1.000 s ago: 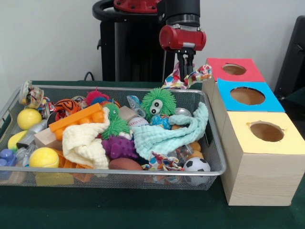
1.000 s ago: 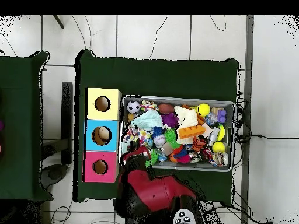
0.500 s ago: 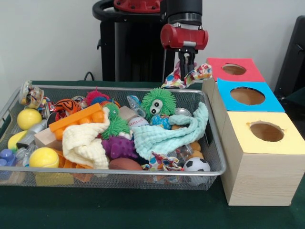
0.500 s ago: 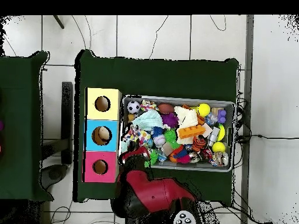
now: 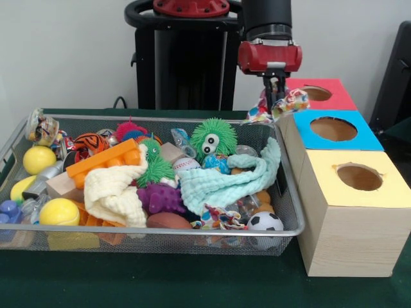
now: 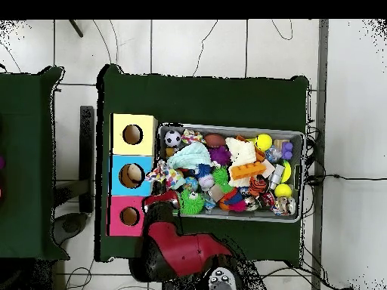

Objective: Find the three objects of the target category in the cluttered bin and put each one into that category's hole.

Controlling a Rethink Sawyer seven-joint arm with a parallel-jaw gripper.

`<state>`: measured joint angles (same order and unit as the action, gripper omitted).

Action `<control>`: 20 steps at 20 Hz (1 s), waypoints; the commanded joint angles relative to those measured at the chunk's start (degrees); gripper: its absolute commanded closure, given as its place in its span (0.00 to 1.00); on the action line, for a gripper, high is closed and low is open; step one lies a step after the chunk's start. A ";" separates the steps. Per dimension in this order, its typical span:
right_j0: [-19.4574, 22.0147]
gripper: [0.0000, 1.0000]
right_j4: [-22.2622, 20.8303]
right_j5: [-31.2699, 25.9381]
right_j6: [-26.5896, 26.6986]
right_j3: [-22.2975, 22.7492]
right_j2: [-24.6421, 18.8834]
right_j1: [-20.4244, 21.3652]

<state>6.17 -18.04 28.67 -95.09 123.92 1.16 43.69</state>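
Note:
My gripper (image 5: pixel 275 90) is shut on a white cloth printed with coloured hearts and spots (image 5: pixel 280 104). It holds the cloth in the air above the far right corner of the wire mesh bin (image 5: pixel 292 215), close to the blue-faced box. The held cloth also shows in the overhead view (image 6: pixel 165 174) at the bin's left edge. A second printed cloth (image 5: pixel 217 217) lies at the bin's front beside the soccer ball. The yellow-faced box's round hole (image 5: pixel 359 177) is nearest the camera; it shows in the overhead view (image 6: pixel 132 134) too.
The blue-faced box (image 5: pixel 333 128) and red-faced box (image 5: pixel 315 93) stand behind the yellow one. The bin holds a mint-green cloth (image 5: pixel 225 179), a cream-yellow cloth (image 5: pixel 115 189), an orange brick (image 5: pixel 106 158), a green fuzzy toy (image 5: pixel 212 138), yellow balls and several more toys.
The gripper has moved right with the printed cloth, from over the bin's far rim to the bin's right corner beside the blue-faced box.

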 commanded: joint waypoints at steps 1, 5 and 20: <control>-4.03 1.00 8.44 4.32 -17.48 2.38 -3.13 -0.21; -8.60 1.00 13.89 2.33 -17.97 2.23 -1.86 1.15; -17.92 1.00 19.22 8.49 -12.07 -1.21 6.89 -10.39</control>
<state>-10.24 -3.79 30.37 -98.10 125.95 3.90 41.87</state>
